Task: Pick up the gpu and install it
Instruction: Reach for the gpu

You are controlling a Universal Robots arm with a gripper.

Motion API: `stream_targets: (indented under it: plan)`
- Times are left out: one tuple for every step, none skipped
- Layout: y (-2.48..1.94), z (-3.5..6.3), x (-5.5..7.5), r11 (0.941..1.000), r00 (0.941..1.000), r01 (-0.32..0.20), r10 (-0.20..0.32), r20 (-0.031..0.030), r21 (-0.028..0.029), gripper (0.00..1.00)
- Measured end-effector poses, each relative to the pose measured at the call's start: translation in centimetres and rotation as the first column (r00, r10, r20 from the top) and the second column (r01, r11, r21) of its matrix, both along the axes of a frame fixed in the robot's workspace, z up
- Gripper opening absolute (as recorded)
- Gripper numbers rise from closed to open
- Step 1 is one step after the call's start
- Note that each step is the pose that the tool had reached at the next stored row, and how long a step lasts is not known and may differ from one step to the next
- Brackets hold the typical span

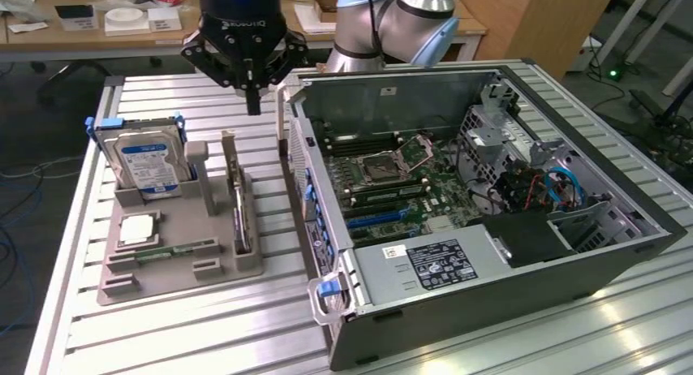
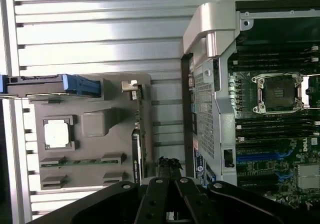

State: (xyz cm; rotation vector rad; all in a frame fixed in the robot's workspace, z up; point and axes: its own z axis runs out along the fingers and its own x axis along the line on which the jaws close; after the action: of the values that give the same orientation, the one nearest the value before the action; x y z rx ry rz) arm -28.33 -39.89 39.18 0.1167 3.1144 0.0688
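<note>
See gripper (image 1: 253,107) with fingers pinched together, holding nothing, hanging above the slatted table (image 1: 217,326) over the gap between grey tray (image 1: 178,290) and open PC case (image 1: 488,302). Find gpu (image 1: 236,204) standing on edge in its tray slot, not touched, not yet picked. Note hard drive (image 1: 146,164) upright toward the exterior view's left of it, CPU chip (image 1: 139,227) flat in tray pocket and RAM stick (image 1: 174,252) on edge in tray slots. Motherboard (image 1: 401,188) exposed inside case.

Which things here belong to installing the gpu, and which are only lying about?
For the job: gpu, upright in the grey tray; open computer case; gripper, shut and empty.
Lying about: hard drive; processor chip; RAM stick.
</note>
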Motion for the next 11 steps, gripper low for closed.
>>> stream_targets:
  plan:
    - [0.0, -0.01, -0.2, 1.0, 1.0, 0.0, 0.0, 0.0, 0.0001, 0.1]
    - [0.0, -0.01, -0.4, 1.0, 1.0, 0.0, 0.0, 0.0, 0.0, 0.1]
    - [0.0, -0.01, -0.6, 1.0, 1.0, 0.0, 0.0, -0.0001, 0.0, 0.1]
    - [0.0, -0.02, -0.8, 1.0, 1.0, 0.0, 0.0, -0.0001, 0.0, 0.1]
    - [0.0, -0.02, -1.1, 1.0, 1.0, 0.0, 0.0, -0.0001, 0.0, 0.1]
    - [0.0, -0.03, -1.3, 1.0, 1.0, 0.0, 0.0, -0.0002, 0.0, 0.1]
    - [0.0, -0.03, -1.5, 1.0, 1.0, 0.0, 0.0, -0.0003, 0.0, 0.1]
    - [0.0, -0.03, -1.7, 1.0, 1.0, 0.0, 0.0, -0.0002, 0.0, 0.1]
    - [0.0, -0.04, -2.0, 1.0, 1.0, 0.0, 0.0, -0.0002, 0.0001, 0.1]
    - [0.0, -0.04, -2.2, 1.0, 1.0, 0.0, 0.0, -0.0002, 0.0, 0.1]
    - [0.0, -0.05, -2.4, 1.0, 1.0, 0.0, 0.0, -0.0003, 0.0, 0.1]
